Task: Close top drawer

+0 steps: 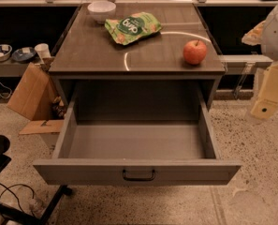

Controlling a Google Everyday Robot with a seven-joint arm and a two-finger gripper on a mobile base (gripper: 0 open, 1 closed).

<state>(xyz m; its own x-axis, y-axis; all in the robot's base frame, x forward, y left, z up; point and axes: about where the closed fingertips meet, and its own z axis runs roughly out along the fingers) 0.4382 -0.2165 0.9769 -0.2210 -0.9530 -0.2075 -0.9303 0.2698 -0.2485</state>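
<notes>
The top drawer (137, 171) of the grey cabinet is pulled wide open toward me. Its deep grey box (136, 140) is empty. A small dark bar handle (138, 175) sits in the middle of its front panel. My gripper (268, 97) is at the far right edge of the view, pale and cream coloured, to the right of the cabinet and apart from the drawer. It holds nothing that I can see.
On the cabinet top (96, 55) lie a white bowl (101, 10), a green snack bag (133, 27) and a red apple (195, 51). Cardboard boxes (32, 93) stand at the left. A dark chair base (3, 172) and cables are at the lower left.
</notes>
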